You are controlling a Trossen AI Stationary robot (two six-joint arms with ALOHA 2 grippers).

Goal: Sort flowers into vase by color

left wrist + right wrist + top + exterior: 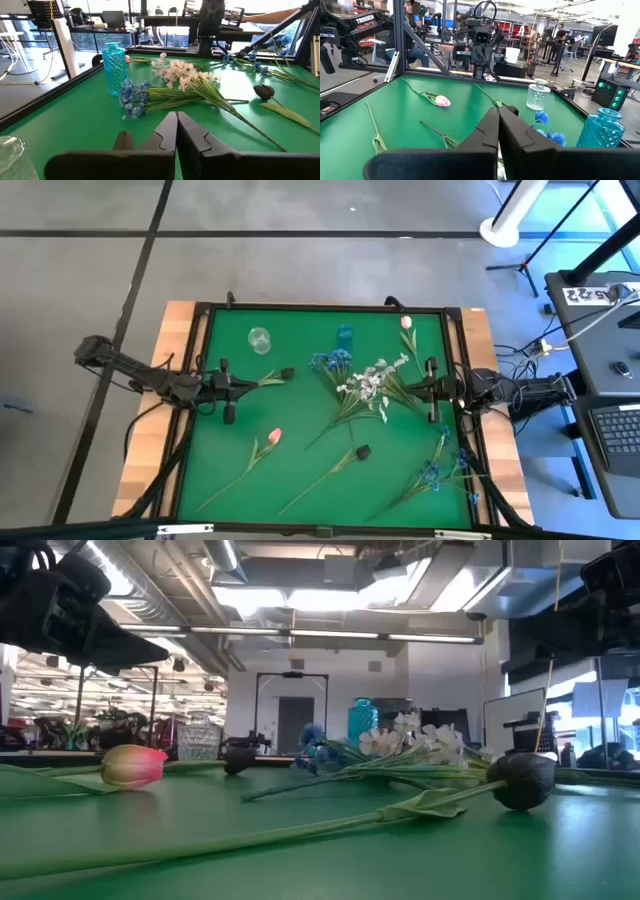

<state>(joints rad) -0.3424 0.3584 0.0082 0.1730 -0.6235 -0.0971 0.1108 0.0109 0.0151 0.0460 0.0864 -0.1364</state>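
white letters "trossen" stand on the dark robot arm (367, 21) beyond the green table's (395, 117) far corner; a tag (590, 294) on the desk beside the table perhaps reads "22".

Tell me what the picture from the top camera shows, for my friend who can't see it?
Flowers lie scattered on a green table: a pink tulip, a dark tulip bud, white blossoms and blue clusters. A clear vase and a blue vase stand near the far edge. The left gripper and right gripper are shut, holding nothing.
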